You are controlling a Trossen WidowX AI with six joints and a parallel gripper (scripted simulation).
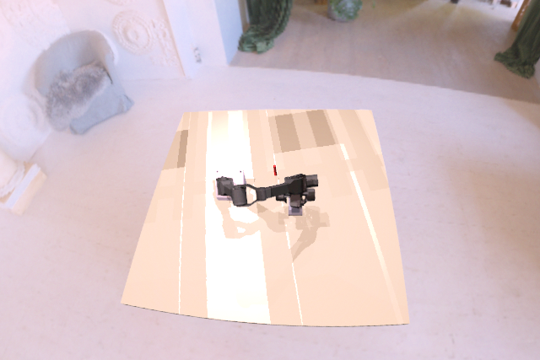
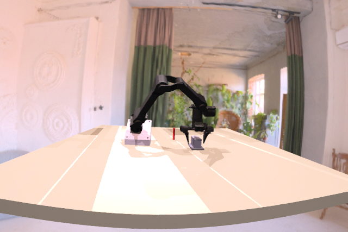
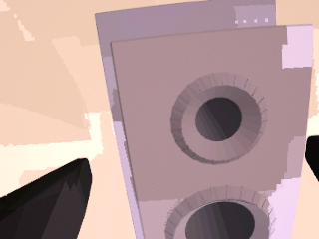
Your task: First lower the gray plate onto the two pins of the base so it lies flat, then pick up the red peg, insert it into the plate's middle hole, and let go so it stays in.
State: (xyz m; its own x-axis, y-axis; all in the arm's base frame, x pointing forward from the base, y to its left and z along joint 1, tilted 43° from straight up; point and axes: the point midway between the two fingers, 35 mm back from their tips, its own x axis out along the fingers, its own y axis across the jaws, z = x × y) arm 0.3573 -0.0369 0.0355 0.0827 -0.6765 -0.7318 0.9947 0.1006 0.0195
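With the gray plate apparently seated on the base, the gripper stands open around it. Next: rise clear, then approach the red peg.

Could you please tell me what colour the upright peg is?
The peg is red, clearest in the exterior view.

The top view looked steeply down from high up, taking in the whole table toward six o'clock and the room's floor toward twelve. The exterior view, lower and nearer, faced almost level across the table from its six o'clock edge, sharing the arm and the red peg with the top one. Closest, the wrist view faced down onto the gray plate, with tips of the end effector at eight and three o'clock.
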